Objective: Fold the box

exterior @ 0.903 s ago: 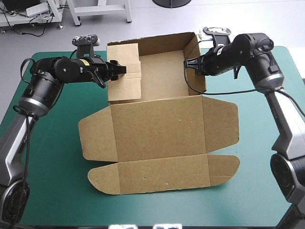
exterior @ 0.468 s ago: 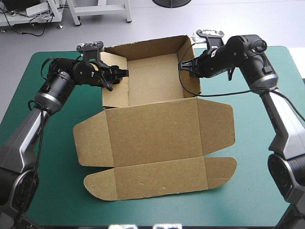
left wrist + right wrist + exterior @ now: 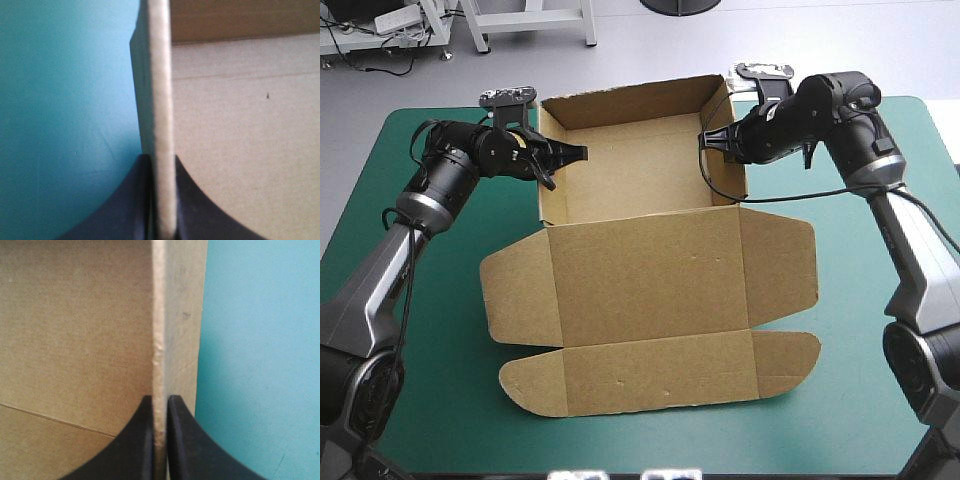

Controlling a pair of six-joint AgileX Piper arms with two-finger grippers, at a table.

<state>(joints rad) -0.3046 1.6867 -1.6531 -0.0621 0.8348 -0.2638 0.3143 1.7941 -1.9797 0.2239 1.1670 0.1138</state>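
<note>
Pinching each side wall of the box [image 3: 650,290] with my left gripper [image 3: 160,159] and right gripper [image 3: 160,398], I judge even pressure best; it stands toward the table [image 3: 430,400] cover's far edge, lid flat.

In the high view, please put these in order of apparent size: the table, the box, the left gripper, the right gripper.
From largest to smallest: the table, the box, then the left gripper and the right gripper, which look alike, so I do not rank them.
</note>
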